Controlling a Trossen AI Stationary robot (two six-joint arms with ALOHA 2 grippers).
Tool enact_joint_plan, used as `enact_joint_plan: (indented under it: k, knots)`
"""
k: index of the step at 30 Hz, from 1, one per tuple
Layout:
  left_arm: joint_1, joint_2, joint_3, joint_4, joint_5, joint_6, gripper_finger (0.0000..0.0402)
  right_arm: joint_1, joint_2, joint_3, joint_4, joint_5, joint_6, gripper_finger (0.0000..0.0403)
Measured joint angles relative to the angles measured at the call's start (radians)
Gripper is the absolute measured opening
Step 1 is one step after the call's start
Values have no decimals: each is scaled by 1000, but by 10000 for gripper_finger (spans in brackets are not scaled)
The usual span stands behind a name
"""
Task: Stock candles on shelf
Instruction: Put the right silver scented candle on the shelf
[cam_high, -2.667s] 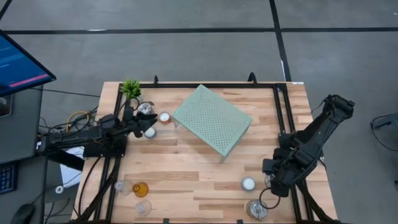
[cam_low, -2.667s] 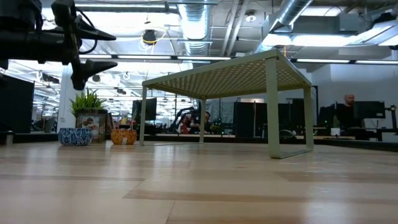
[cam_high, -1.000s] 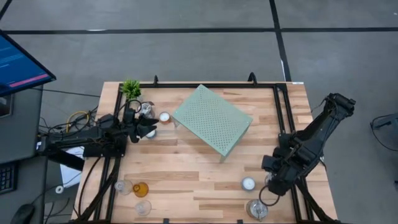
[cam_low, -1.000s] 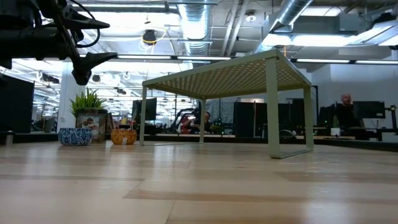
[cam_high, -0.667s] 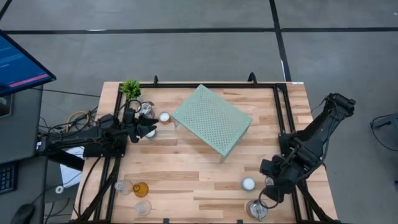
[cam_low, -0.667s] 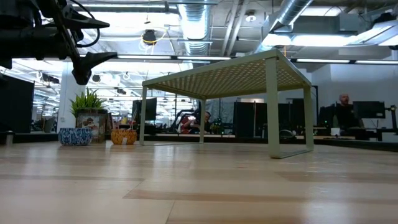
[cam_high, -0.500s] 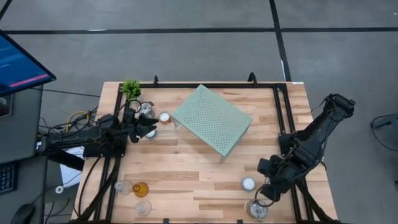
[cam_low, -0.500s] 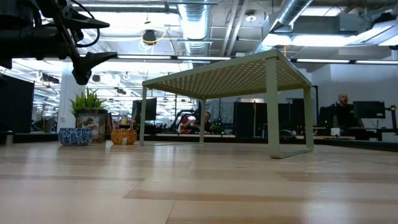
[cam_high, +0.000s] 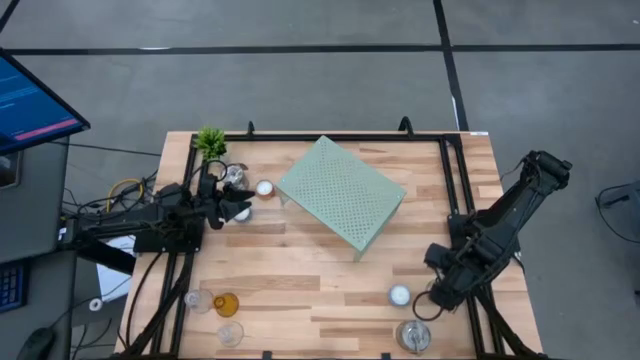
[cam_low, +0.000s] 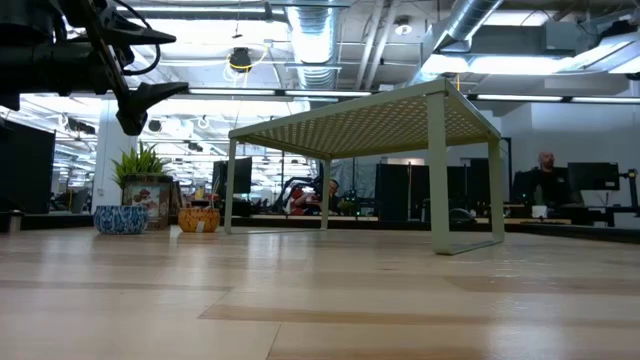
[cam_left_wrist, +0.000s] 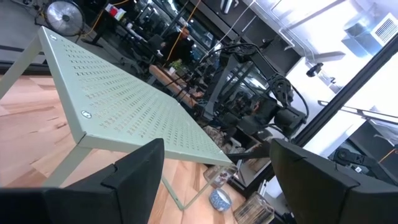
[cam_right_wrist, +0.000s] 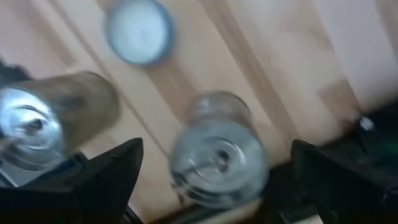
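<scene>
One glass candle (cam_right_wrist: 219, 155) lies below the right end effector (cam_right_wrist: 217, 180), fingers apart.

Matt mint perforated metal shelf (cam_high: 341, 193) on a smooth pale wood table (cam_high: 300, 270); clear glossy glass candles (cam_right_wrist: 219, 155).

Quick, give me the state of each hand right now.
Left hand: open, holding nothing, raised near the shelf.
Right hand: open, holding nothing, above a glass candle.
</scene>
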Motion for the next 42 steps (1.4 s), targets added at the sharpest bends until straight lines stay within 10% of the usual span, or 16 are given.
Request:
enact_joint_plan:
  k: [42]
  knots:
    - [0,0,0,5,0,0,294,184,-1,-2,37,9,-114,400]
